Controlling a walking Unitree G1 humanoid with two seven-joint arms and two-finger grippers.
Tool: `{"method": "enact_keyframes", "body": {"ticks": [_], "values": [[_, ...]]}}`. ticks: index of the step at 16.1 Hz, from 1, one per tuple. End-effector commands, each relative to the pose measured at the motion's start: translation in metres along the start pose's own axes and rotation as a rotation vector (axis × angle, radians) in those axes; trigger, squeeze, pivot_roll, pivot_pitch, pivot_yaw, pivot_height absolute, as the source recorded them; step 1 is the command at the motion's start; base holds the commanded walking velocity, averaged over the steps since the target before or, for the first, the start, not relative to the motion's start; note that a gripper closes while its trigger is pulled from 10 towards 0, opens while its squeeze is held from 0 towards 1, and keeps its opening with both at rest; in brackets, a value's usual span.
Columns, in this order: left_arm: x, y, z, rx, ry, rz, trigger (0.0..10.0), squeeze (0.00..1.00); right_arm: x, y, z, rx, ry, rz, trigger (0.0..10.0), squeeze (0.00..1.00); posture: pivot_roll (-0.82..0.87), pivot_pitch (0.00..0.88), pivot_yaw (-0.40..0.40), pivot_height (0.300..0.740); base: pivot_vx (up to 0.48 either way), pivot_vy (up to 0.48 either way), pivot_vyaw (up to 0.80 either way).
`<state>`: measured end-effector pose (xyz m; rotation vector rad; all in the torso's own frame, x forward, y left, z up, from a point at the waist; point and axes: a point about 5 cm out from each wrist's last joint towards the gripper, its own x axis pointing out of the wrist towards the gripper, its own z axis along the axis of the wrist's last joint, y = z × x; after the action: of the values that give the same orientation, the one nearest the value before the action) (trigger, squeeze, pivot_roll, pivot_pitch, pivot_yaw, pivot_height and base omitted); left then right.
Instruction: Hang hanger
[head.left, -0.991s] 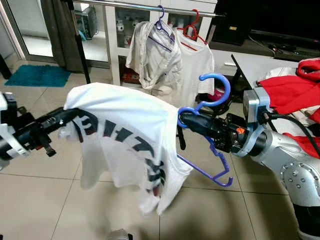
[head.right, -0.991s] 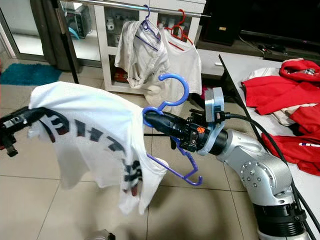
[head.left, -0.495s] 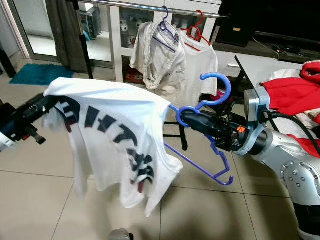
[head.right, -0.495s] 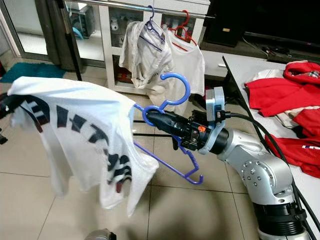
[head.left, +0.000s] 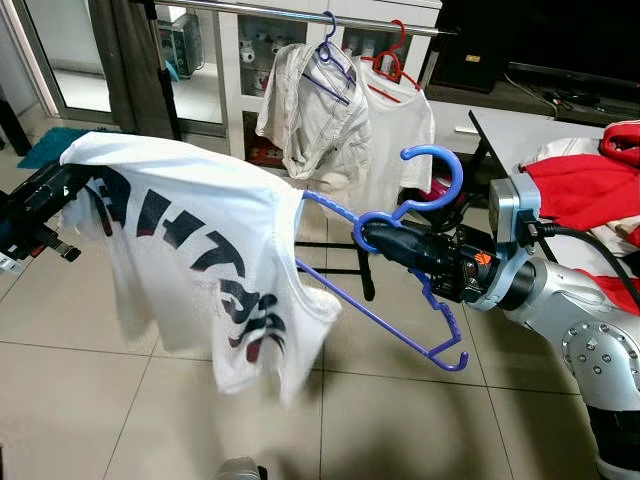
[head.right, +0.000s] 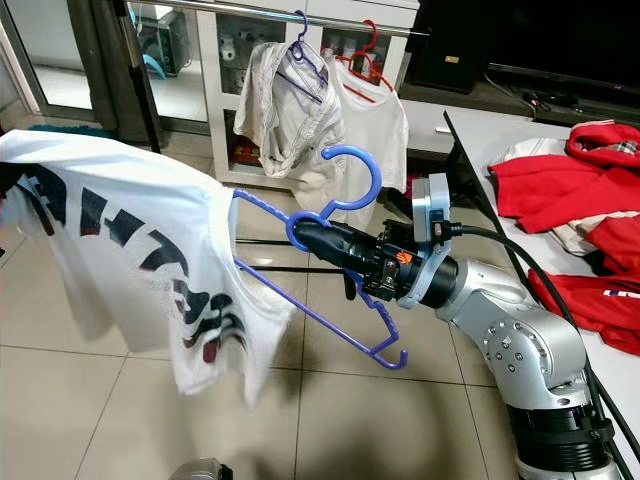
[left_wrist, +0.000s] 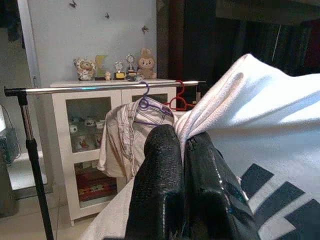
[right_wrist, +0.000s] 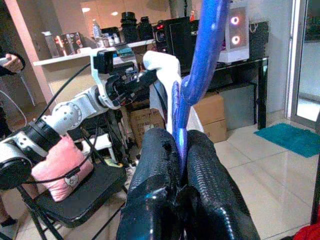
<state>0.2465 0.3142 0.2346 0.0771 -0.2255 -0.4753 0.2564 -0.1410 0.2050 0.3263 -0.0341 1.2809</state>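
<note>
My right gripper (head.left: 372, 237) is shut on the neck of a blue hanger (head.left: 420, 190), its hook curling up above the fingers and its long bar (head.left: 375, 315) slanting down. The hanger's left arm runs into a white T-shirt (head.left: 195, 250) with dark lettering. My left gripper (head.left: 55, 190) is shut on the shirt's far edge, holding it stretched out at the left. In the left wrist view the black fingers (left_wrist: 167, 185) pinch the white cloth (left_wrist: 260, 130). The right wrist view has the blue hanger (right_wrist: 202, 60) clamped between the fingers (right_wrist: 160, 170).
A metal clothes rail (head.left: 300, 12) crosses the back, bearing a beige shirt on a purple hanger (head.left: 315, 100) and a white shirt on a red hanger (head.left: 395, 120). Red clothes (head.left: 585, 180) lie on a table at right. Tiled floor (head.left: 400, 420) lies below.
The left gripper has pulled the shirt further left, away from the right gripper. More of the hanger's arm and bar now lie bare. The right gripper has hardly moved.
</note>
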Motion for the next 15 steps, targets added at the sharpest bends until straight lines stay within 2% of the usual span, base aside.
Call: {"method": "enact_keyframes", "body": {"ticks": [1,2,3,4,5,8,10,11,13,14,15], "values": [[0.000,-0.005,-0.006,-0.002,0.041,-0.027,0.0,0.00,-0.004,-0.002,0.007,-0.030,-0.019,-0.022,10.0,0.00,0.03,0.007,-0.050,0.740,0.000,0.000,0.00],[-0.002,-0.010,-0.012,-0.002,0.082,-0.054,0.8,0.00,-0.004,-0.002,0.007,-0.030,-0.020,-0.021,10.0,0.00,0.03,0.007,-0.050,0.740,0.000,0.000,0.00],[-0.004,-0.013,-0.020,-0.003,0.137,-0.065,4.0,0.00,-0.003,-0.002,0.007,-0.031,-0.020,-0.019,10.0,0.00,0.03,0.006,-0.051,0.740,0.000,0.000,0.00],[-0.007,-0.017,-0.028,0.016,0.195,-0.098,10.0,0.00,-0.003,-0.002,0.007,-0.034,-0.018,-0.018,10.0,0.00,0.03,0.006,-0.051,0.740,0.000,0.000,0.00],[-0.017,-0.020,-0.040,0.011,0.291,-0.141,10.0,1.00,-0.003,-0.002,0.008,-0.040,-0.013,-0.024,10.0,0.00,0.03,0.003,-0.051,0.740,0.000,0.000,0.00],[-0.031,-0.014,-0.041,0.022,0.384,-0.145,10.0,1.00,-0.003,-0.005,0.008,-0.042,-0.007,-0.035,10.0,0.00,0.03,0.001,-0.054,0.740,0.000,0.000,0.00],[-0.039,-0.001,-0.025,-0.003,0.384,-0.177,10.0,1.00,-0.002,-0.007,0.006,-0.052,0.028,-0.043,10.0,0.00,0.03,0.000,-0.058,0.740,0.000,0.000,0.00],[-0.037,0.004,-0.013,-0.014,0.368,-0.212,10.0,1.00,-0.002,-0.009,0.004,-0.069,0.062,-0.047,10.0,0.00,0.04,0.000,-0.061,0.740,0.000,0.000,0.00],[-0.026,0.007,0.006,-0.030,0.345,-0.292,10.0,1.00,-0.001,-0.011,0.002,-0.102,0.115,-0.049,10.0,0.00,0.05,0.000,-0.062,0.740,0.000,0.000,0.00],[0.003,-0.001,0.029,-0.032,0.278,-0.437,10.0,1.00,0.002,-0.012,0.003,-0.169,0.164,-0.033,10.0,0.00,0.05,0.000,-0.059,0.740,0.000,0.000,0.00],[0.020,-0.008,0.036,-0.033,0.249,-0.521,10.0,1.00,0.005,-0.012,0.004,-0.214,0.191,-0.015,10.0,0.00,0.06,0.000,-0.054,0.740,0.000,0.000,0.00]]}}
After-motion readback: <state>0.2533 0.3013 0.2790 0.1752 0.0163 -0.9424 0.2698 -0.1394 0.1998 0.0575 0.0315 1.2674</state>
